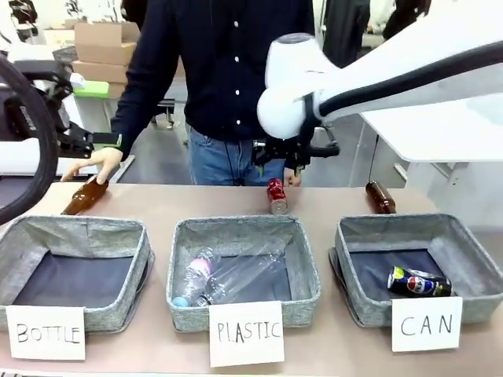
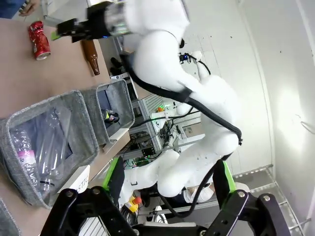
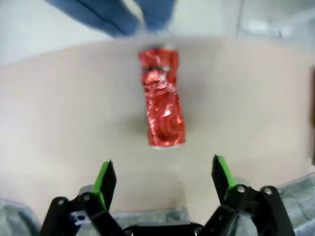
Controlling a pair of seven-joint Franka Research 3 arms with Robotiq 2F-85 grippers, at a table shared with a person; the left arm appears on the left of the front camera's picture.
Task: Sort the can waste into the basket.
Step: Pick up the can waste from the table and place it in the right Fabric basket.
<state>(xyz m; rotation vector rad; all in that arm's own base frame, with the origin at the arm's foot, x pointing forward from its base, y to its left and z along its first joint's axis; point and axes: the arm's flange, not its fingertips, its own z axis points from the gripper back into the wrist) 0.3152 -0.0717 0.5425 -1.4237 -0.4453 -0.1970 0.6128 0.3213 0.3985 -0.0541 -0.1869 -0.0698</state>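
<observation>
1. Hovering my right gripper [image 1: 288, 163] above the far side of the table [image 1: 157, 206], centre of the front view, with jaws spread wide and holding nothing.
2. Right wrist view: the right gripper [image 3: 162, 169] sits at the bottom edge with its green pads well apart. The crumpled red can [image 3: 161, 101] lies on its side on the tan table, higher in the frame than the pads and in line with the gap. There is no contact.
3. Front view: the red can [image 1: 276, 195] lies just behind the far rim of the PLASTIC basket [image 1: 244, 226], outside every basket.
4. The black can [image 1: 418, 283] with blue and yellow print lies on its side inside the CAN basket [image 1: 416, 225], lower right, behind the CAN sign [image 1: 427, 323].
5. Left wrist view: my left gripper [image 2: 167, 172] is at the bottom edge, jaws wide, gripping nothing.
6. One brown bottle [image 1: 85, 196] lies at the table's upper left, held by the person's hand [image 1: 98, 163]. A second brown bottle [image 1: 380, 196] lies behind the CAN basket. Clear plastic bottles [image 1: 228, 279] lie in the PLASTIC basket.
</observation>
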